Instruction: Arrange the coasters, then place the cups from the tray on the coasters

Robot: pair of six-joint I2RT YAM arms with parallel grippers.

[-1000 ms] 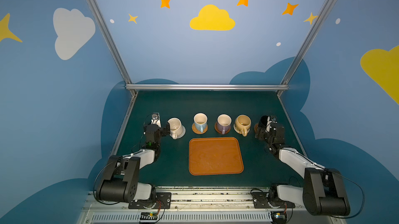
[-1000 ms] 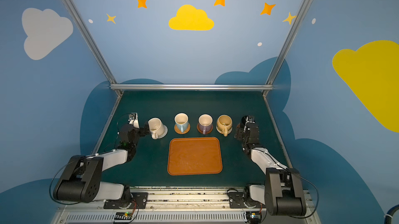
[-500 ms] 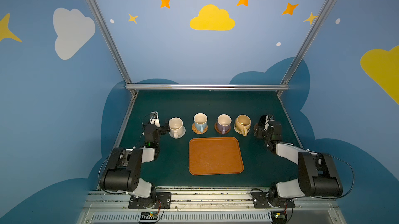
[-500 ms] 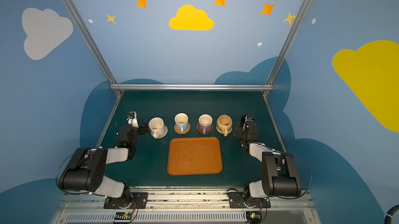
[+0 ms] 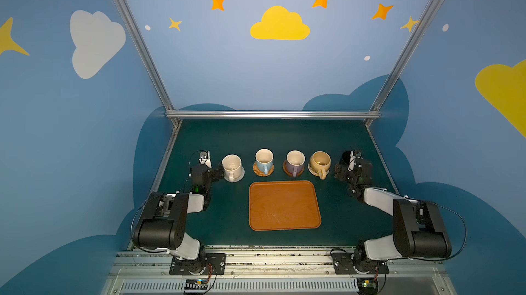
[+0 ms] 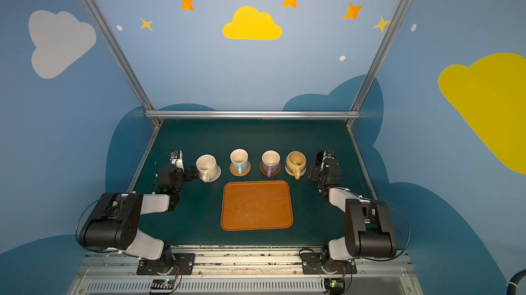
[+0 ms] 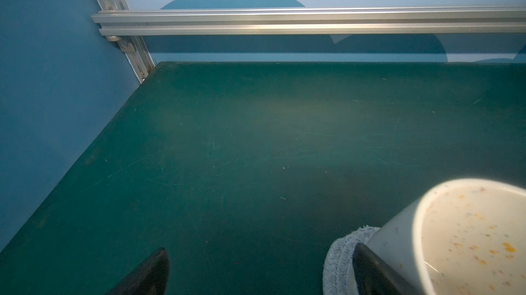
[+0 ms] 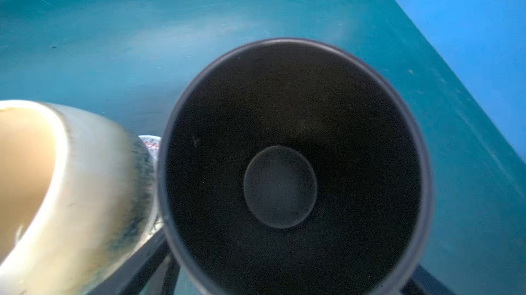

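In both top views the cups stand in a row behind the empty tray. The speckled white cup rests on a grey-white coaster. The light blue cup rests on a rattan coaster. The lavender cup is on a brown one, the yellow-beige cup on a pale one. My left gripper is open just left of the white cup. My right gripper stands wide around the upright black cup. Whatever lies under that cup is hidden.
The aluminium back rail and slanted side posts border the green table. The black cup stands close to the table's right edge. Both arm bases sit at the front rail.
The right arm's elbow has shifted while its gripper stayed at the black cup, jaws slightly wider. The left gripper has barely moved beside the white cup.
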